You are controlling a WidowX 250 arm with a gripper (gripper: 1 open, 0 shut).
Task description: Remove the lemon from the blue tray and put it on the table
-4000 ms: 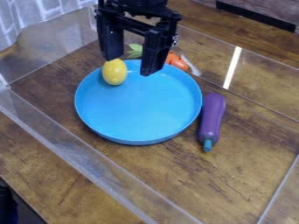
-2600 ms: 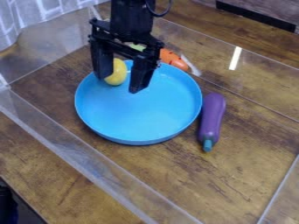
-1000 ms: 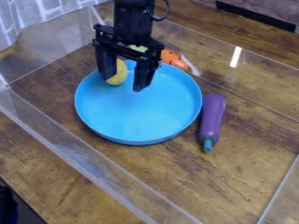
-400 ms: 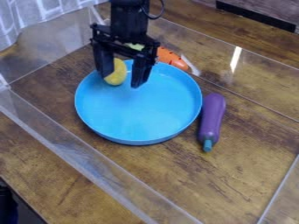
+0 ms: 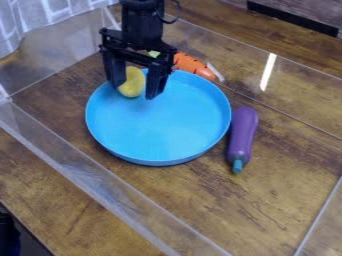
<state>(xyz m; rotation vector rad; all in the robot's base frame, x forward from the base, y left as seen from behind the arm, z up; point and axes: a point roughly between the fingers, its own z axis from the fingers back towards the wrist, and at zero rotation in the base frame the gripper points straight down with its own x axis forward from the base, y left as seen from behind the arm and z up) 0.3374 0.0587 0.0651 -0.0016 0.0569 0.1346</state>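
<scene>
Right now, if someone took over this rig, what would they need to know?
Gripper: open, pointing down, jaws straddling the lemon; no grip yet.
Lemon: in the blue tray, near its far-left rim.
Beside the tray: a carrot behind it, an eggplant to its right, both on the table.
Done: the approach to the lemon.
Left: close on the lemon, lift it over the rim, set it on the table.

**Black arm, black tool**

I am looking at an all-black arm showing as a slim dark column. Its tool (image 5: 134, 82) is carrying a boxy crossbar and two long, flat, matte fingers (image 5: 156, 82). Cables and markings are blurring out.
</scene>
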